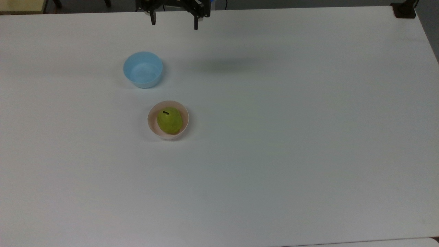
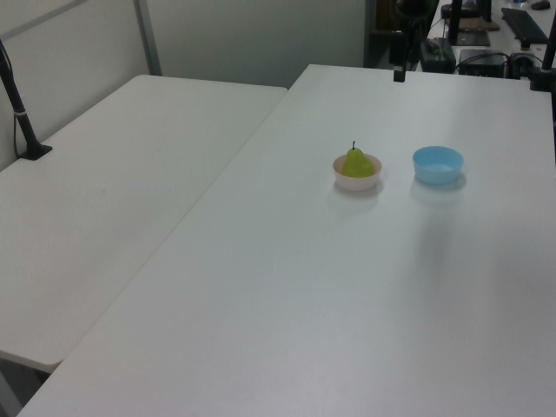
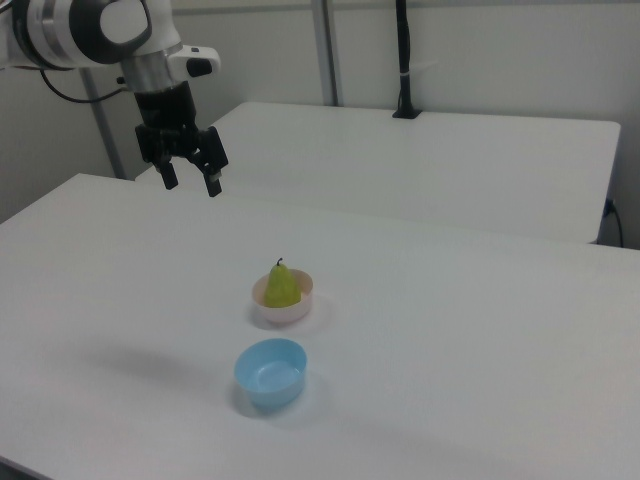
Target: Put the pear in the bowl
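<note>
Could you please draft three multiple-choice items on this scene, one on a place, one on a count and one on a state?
1. Where is the pear?
A. in the pink bowl
B. in the blue bowl
C. on the table

2. How many bowls stand on the table?
A. one
B. two
C. three

3. How is the gripper?
A. shut on the pear
B. open and holding nothing
C. resting in a bowl

Answers: 1 A, the pear sits upright inside it; 2 B, one pink, one blue; 3 B, its fingers are spread, high above the table.

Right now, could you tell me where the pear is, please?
The pear sits upright in the pink bowl, left of centre in the top view, just below and right of the blue bowl.
</note>
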Robot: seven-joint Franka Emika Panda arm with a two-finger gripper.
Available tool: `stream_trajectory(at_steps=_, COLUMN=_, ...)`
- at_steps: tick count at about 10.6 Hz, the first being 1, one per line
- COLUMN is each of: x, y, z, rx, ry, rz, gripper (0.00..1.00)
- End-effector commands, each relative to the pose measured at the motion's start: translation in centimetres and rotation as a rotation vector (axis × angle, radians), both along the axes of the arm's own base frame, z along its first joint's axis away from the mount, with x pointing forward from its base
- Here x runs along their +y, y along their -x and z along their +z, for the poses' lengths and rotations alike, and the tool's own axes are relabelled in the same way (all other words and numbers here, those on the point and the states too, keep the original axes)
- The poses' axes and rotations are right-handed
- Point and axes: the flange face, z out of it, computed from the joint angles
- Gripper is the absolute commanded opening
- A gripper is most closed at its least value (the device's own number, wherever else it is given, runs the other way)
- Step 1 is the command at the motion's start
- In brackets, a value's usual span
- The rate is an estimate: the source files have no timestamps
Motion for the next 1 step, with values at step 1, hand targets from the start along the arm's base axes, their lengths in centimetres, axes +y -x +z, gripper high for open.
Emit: stream_trajectory(at_steps=1, x=-0.81, y=1.27, z=0.42, rx=0.024, ry=0.009, rz=0.042, gripper=1.00)
